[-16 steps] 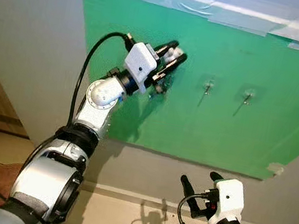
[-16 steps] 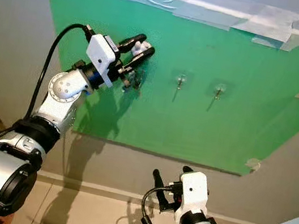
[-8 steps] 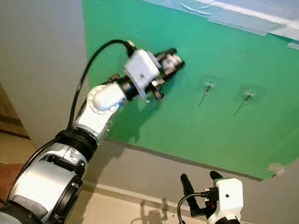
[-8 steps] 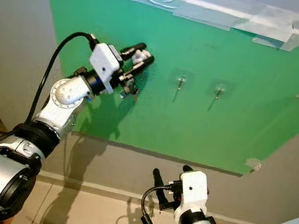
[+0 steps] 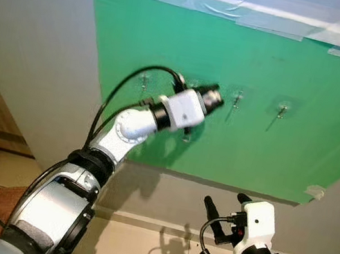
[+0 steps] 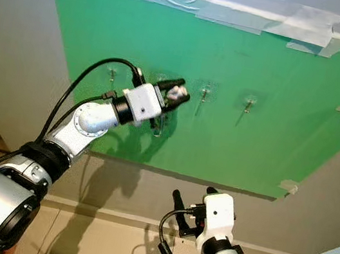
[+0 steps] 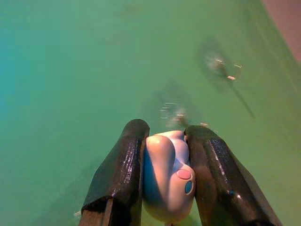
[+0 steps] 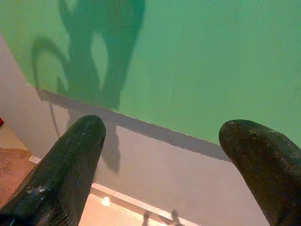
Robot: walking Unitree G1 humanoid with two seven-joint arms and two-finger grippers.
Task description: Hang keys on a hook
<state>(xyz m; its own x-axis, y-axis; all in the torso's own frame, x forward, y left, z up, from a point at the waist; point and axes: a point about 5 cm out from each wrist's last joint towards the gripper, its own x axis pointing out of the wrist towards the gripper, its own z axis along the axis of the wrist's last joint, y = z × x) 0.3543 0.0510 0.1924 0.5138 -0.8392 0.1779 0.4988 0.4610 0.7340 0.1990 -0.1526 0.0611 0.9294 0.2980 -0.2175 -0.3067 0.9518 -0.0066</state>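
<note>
Down low near the floor point(image 5: 131, 244), the right gripper point(image 5: 224, 211) hangs idle with its fingers spread wide, plenty of free space around it. Higher up, the left gripper point(image 6: 174, 92) is clamped on a white key fob point(image 7: 169, 176), keys point(image 6: 159, 125) dangling under it, just in front of the green board point(image 5: 268, 163). Hooks point(image 5: 236, 100) sit just beside it to the right, another one point(image 5: 144, 81) to the left.

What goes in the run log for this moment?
left gripper: shut on key fob, at green board hooks | right gripper: open, low, idle | keys: not hung
</note>
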